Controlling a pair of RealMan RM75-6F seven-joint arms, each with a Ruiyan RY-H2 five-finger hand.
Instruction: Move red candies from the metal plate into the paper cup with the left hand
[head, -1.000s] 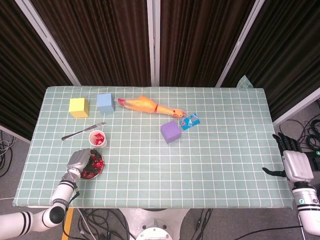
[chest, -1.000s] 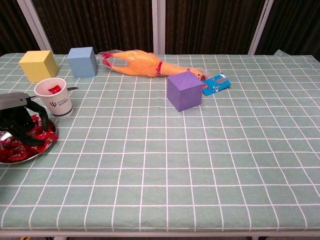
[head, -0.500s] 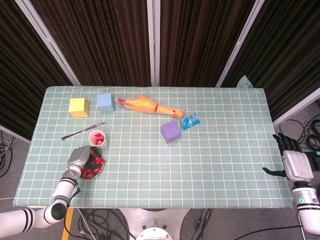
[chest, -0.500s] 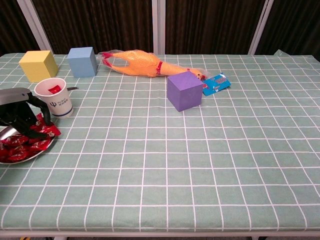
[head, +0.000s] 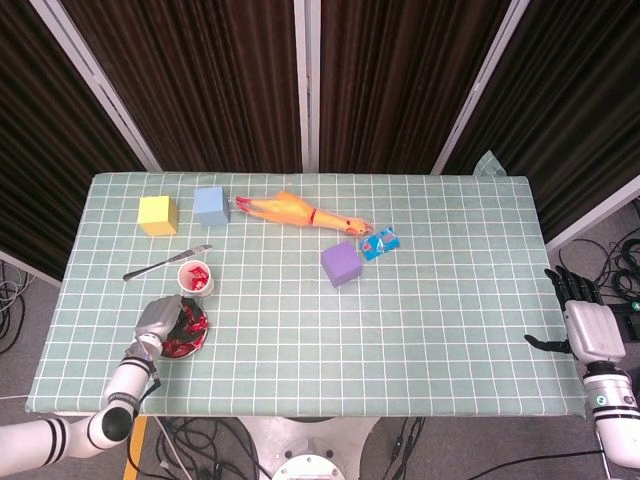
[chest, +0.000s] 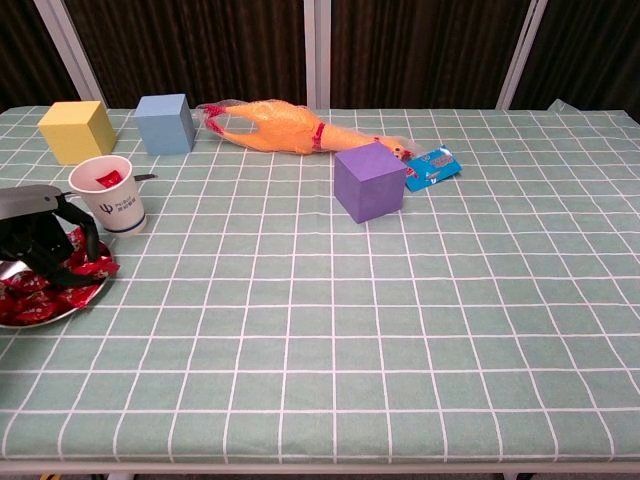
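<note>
Your left hand is curling fingers into metal plate's red candies (grasp: cannot tell); paper cup is holding more than one.

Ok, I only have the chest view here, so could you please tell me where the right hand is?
Observer: The right hand hangs beyond the table's right edge, fingers apart, holding nothing.
Operator: Thanks. What is the grey tip behind the paper cup?
Observer: It is a knife lying flat on the cloth, its handle reaching away toward the table's left edge.
Operator: My frame crops the metal plate. Is it fully on the table?
Observer: Yes, the whole plate sits on the table, inside the front-left corner, with the left hand over its left part.
</note>
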